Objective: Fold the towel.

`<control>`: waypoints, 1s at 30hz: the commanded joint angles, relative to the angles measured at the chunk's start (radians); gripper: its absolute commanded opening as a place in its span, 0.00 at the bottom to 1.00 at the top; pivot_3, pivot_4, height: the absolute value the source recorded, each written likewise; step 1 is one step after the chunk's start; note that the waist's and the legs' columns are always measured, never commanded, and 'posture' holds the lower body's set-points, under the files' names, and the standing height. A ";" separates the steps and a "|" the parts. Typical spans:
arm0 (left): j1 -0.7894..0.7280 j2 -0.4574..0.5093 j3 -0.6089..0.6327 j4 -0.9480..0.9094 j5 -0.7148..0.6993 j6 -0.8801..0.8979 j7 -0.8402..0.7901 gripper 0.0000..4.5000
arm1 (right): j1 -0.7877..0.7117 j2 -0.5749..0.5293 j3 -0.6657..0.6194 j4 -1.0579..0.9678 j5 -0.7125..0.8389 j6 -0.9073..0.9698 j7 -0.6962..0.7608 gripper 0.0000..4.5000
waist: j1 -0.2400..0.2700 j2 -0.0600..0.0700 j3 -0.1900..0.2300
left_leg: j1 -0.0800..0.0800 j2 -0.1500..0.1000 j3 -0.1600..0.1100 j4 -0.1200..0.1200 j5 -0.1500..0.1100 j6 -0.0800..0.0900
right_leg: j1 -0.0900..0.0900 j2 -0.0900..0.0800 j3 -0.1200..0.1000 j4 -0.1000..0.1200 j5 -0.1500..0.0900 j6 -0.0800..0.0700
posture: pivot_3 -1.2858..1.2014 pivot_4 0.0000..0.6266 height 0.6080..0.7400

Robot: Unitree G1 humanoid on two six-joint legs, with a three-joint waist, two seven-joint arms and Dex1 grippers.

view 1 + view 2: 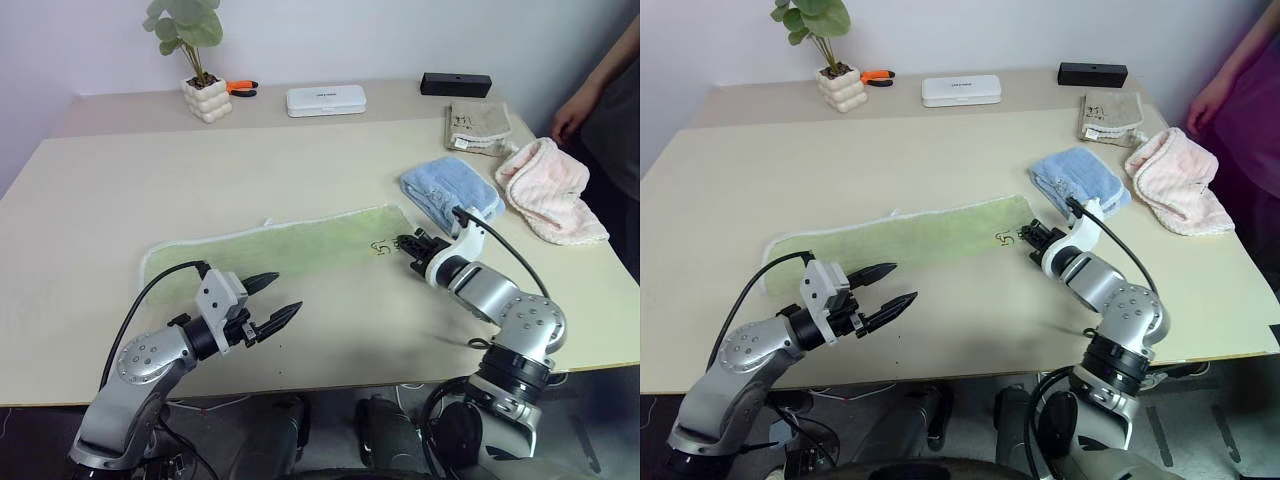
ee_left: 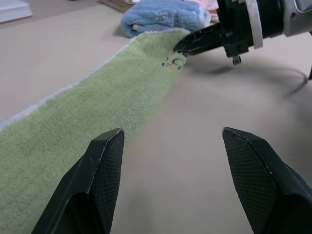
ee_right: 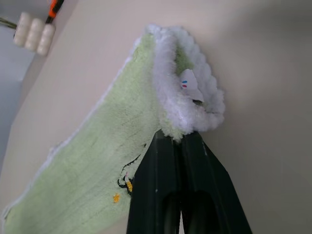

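Observation:
The light green towel (image 1: 280, 245) lies as a long narrow strip across the middle of the table (image 1: 100, 190), with black marks near its right end. My right gripper (image 1: 408, 243) is shut on that right end. In the right wrist view its fingers (image 3: 165, 156) pinch the white-edged corner of the towel (image 3: 112, 136), which bunches up just beyond them. My left gripper (image 1: 288, 292) is open and hovers in front of the strip's left part, touching nothing. The left wrist view shows its two fingers (image 2: 97, 165) wide apart, with the towel (image 2: 97, 97) running away toward the right gripper (image 2: 180, 46).
A light blue folded towel (image 1: 450, 190), a pink fluffy towel (image 1: 548, 190) and a beige cloth (image 1: 478, 125) lie at the right. A potted plant (image 1: 207, 98), orange pliers (image 1: 240, 87), a white case (image 1: 326, 99) and a black box (image 1: 456, 84) stand along the back. A person's hand (image 1: 570, 115) is at the far right.

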 commanded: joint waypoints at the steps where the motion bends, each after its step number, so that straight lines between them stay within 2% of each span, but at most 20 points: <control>1: -0.006 -0.001 0.007 0.008 0.005 -0.033 -0.012 0.72 | 0.028 -0.101 -0.007 -0.104 0.048 0.016 0.040 0.01 | 0.000 0.000 0.000 | 0.000 0.000 0.000 0.000 0.000 0.000 | 0.000 0.000 0.000 0.000 0.000 0.000 | 0.52 0.24 0.98; 4: -0.017 -0.003 0.002 0.036 0.010 -0.046 -0.020 0.72 | 0.060 -0.219 0.041 -0.147 0.050 0.016 0.112 0.01 | 0.001 0.001 0.000 | 0.000 0.000 0.000 0.000 0.000 0.000 | 0.000 0.000 0.000 -0.001 -0.001 -0.001 | 0.52 0.24 0.98; 8: -0.039 -0.008 0.001 0.069 0.015 -0.056 -0.026 0.72 | 0.043 -0.493 0.404 -0.313 -0.083 -0.134 0.383 0.01 | -0.020 0.004 0.002 | 0.000 0.000 0.002 0.000 0.000 0.000 | 0.000 0.000 0.000 -0.001 -0.001 -0.001 | 0.52 0.24 0.98; 10: -0.036 -0.007 0.006 0.074 0.017 -0.060 -0.027 0.72 | 0.038 -0.554 0.531 -0.348 -0.137 -0.213 0.471 0.01 | -0.030 0.002 0.001 | 0.000 0.002 0.002 0.000 0.000 0.000 | 0.000 0.000 0.000 -0.001 -0.001 0.000 | 0.52 0.24 0.98; 15: -0.020 -0.007 0.013 0.065 0.025 -0.063 -0.020 0.72 | -0.015 -0.538 0.814 -0.322 -0.249 -0.318 0.585 0.01 | -0.022 0.000 0.001 | -0.001 0.004 0.002 0.000 0.000 0.000 | 0.000 0.001 -0.002 -0.002 0.000 0.000 | 0.52 0.24 0.98; 18: -0.010 -0.013 0.011 0.053 0.034 -0.061 -0.003 0.72 | -0.043 -0.482 0.917 -0.221 -0.342 -0.359 0.575 0.01 | -0.018 -0.002 0.001 | -0.001 0.004 0.002 0.001 0.000 0.000 | 0.001 0.001 -0.002 -0.003 -0.001 0.000 | 0.52 0.24 0.98; 21: 0.019 -0.015 0.017 0.031 0.036 -0.057 0.014 0.72 | -0.046 -0.430 0.957 -0.148 -0.401 -0.392 0.569 0.01 | -0.017 -0.002 0.000 | -0.001 0.003 0.002 0.001 0.000 0.000 | 0.001 0.001 -0.002 -0.004 0.000 0.000 | 0.52 0.24 0.98; 26: 0.047 -0.019 0.022 0.015 0.037 -0.054 0.037 0.72 | -0.024 -0.414 0.974 -0.117 -0.453 -0.429 0.604 0.01 | -0.017 -0.002 0.000 | -0.001 0.003 0.002 0.000 0.000 0.000 | 0.000 0.001 -0.002 -0.004 0.000 0.000 | 0.52 0.24 0.98; 29: 0.046 -0.022 0.021 0.012 0.035 -0.050 0.041 0.72 | -0.014 -0.407 0.947 -0.132 -0.434 -0.437 0.646 0.18 | -0.018 -0.002 0.000 | -0.001 0.003 0.002 0.000 0.000 0.000 | 0.000 0.001 -0.002 -0.003 0.000 0.000 | 0.52 0.24 0.98; 30: 0.045 -0.022 0.021 0.012 0.035 -0.049 0.041 0.72 | -0.012 -0.410 0.944 -0.141 -0.434 -0.444 0.662 0.30 | -0.018 -0.002 0.000 | -0.001 0.003 0.002 0.000 0.000 0.000 | 0.000 0.001 -0.002 -0.003 0.000 0.000 | 0.52 0.24 0.98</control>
